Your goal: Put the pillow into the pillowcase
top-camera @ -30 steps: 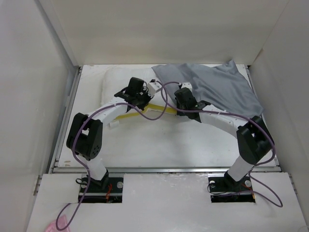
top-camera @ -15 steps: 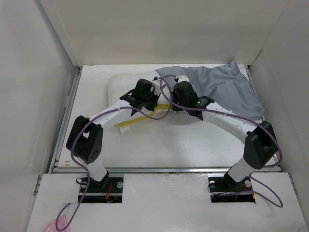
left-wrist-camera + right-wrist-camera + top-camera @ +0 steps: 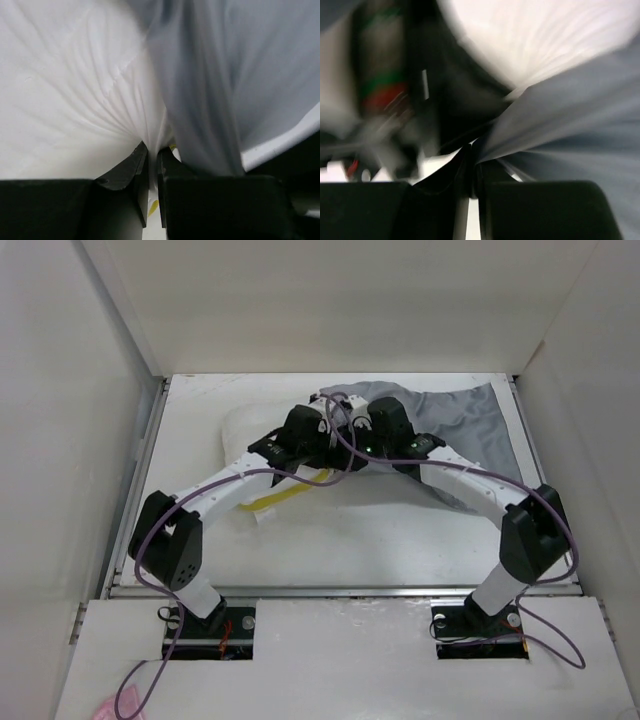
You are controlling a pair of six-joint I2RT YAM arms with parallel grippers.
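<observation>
what's changed: the left gripper (image 3: 152,150) and right gripper (image 3: 471,150) are now crowding together at the pillow's (image 3: 243,432) right end, where 1 second ago they were working apart
pillowcase: the pillowcase (image 3: 462,426) is getting dragged toward the pillow; it was fanned out wide to the pillow's right, now it's bunching up right against that end
what that means: looks to me like they're lining the case's opening up with the pillow's end, so the stuffing part is only starting; none of the pillow seems to be inside yet
left gripper: pinching shut on a fold of the pillow's white cover, with pleats radiating out from the pinch
right gripper: clamping tight on a grey edge of the pillowcase, with the cloth pulling taut away from it
where the pillow is: lying on the table (image 3: 190,445), mostly to the left of the 2 grippers
textures: the pillow is puffy and soft with stitched seams; the yellow strip (image 3: 285,498) is running along the pillow's near edge; the pillowcase is thin, limp and wrinkly, draping in long folds
blur: the right wrist view is pretty smeared, so I can't tell whether it's holding 1 layer or 2
</observation>
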